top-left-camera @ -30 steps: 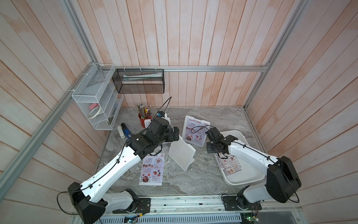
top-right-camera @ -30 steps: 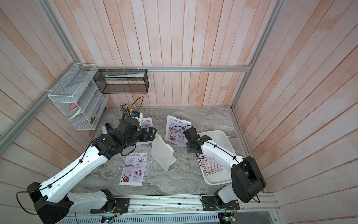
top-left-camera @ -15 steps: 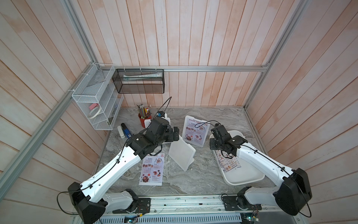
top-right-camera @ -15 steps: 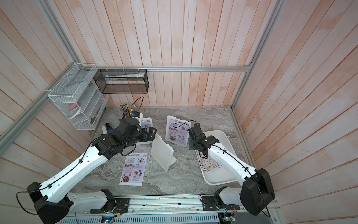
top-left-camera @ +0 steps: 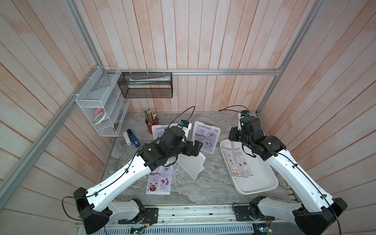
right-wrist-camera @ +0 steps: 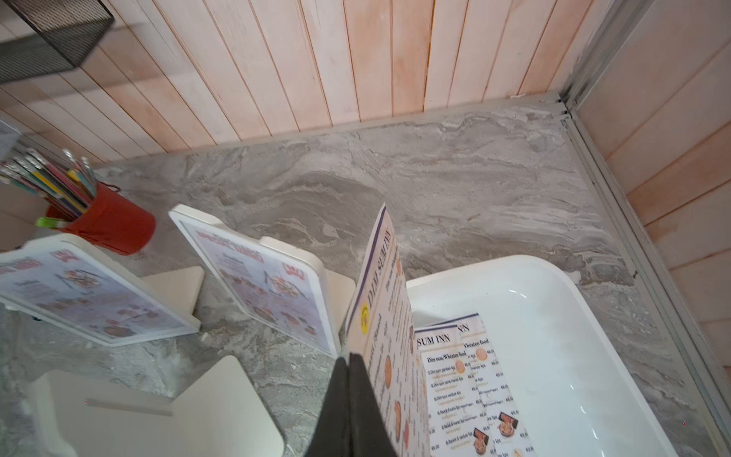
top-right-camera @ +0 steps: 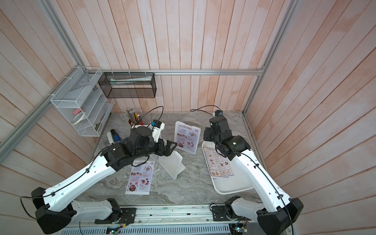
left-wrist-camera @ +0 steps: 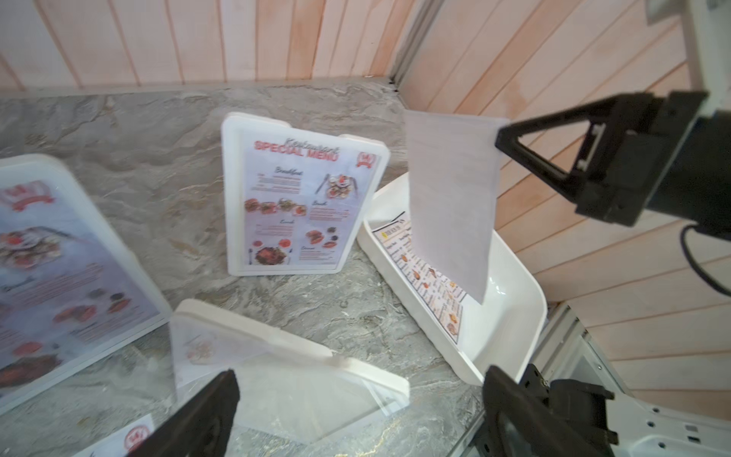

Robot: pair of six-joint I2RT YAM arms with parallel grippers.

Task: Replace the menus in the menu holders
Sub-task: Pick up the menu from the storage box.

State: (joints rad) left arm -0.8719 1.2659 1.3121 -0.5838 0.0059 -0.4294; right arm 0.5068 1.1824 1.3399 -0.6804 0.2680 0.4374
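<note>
My right gripper [right-wrist-camera: 350, 362] is shut on the edge of a "Dim Sum Inn" menu [right-wrist-camera: 389, 316], which hangs upright over the white tray [top-left-camera: 260, 183]. In the left wrist view the sheet's blank back [left-wrist-camera: 451, 205] shows. More Dim Sum Inn menus [top-left-camera: 238, 162] lie in the tray. My left gripper [top-left-camera: 196, 147] is open above an empty menu holder [top-left-camera: 191, 164] that leans at mid-table. Two holders with "Special Menu" sheets stand behind, one in the middle [top-left-camera: 205, 136] and one [top-left-camera: 160, 130] partly hidden by my left arm. A loose Special Menu [top-left-camera: 159, 177] lies flat.
A red pencil cup [top-left-camera: 151, 122] stands at the back left. A blue tool [top-left-camera: 133, 138] and a white bottle [top-left-camera: 126, 138] lie beside it. A white wire rack [top-left-camera: 101, 105] and a black mesh basket [top-left-camera: 145, 85] hang on the walls.
My right gripper has risen and drawn back over the tray's far end, lifting a Dim Sum Inn menu with it. The left arm has moved a little.
</note>
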